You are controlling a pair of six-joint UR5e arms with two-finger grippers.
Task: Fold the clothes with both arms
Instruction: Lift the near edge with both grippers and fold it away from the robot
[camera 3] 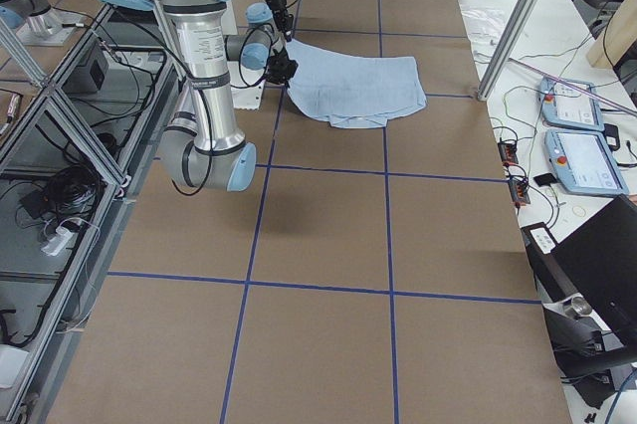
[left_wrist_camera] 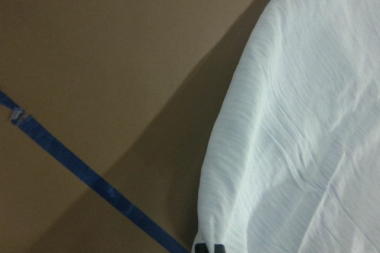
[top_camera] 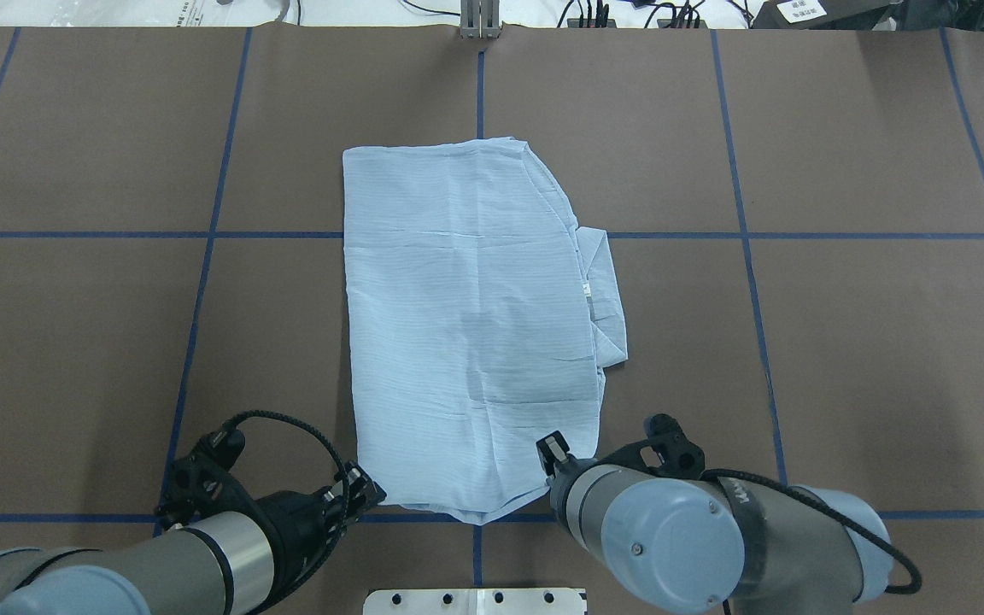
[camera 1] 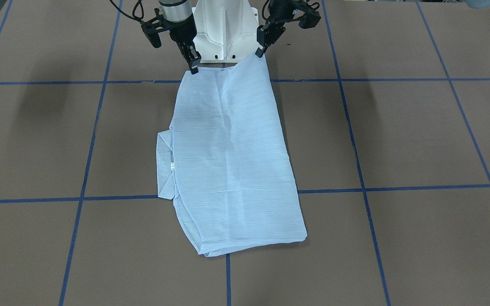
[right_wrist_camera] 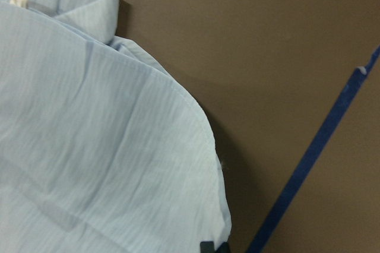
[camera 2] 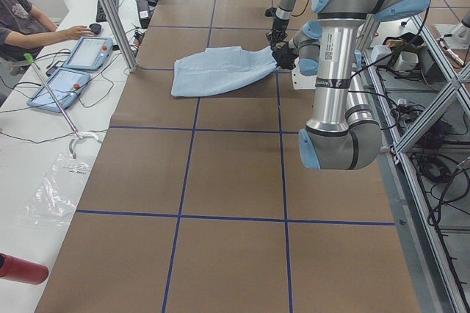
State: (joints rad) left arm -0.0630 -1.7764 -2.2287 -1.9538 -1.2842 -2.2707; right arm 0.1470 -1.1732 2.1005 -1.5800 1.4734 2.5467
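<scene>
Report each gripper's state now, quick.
Left gripper: closed, holding one near corner of the shirt.
Right gripper: closed, holding the shirt's other near corner.

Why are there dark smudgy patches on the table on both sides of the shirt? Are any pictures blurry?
Front-facing view: the two dark patches on the table are soft-edged shadows; the light is even, with no glare. Left wrist view: dim and a little soft, with a broad shadow beside the shirt. Right wrist view: sharper, and the fine stripes show.
</scene>
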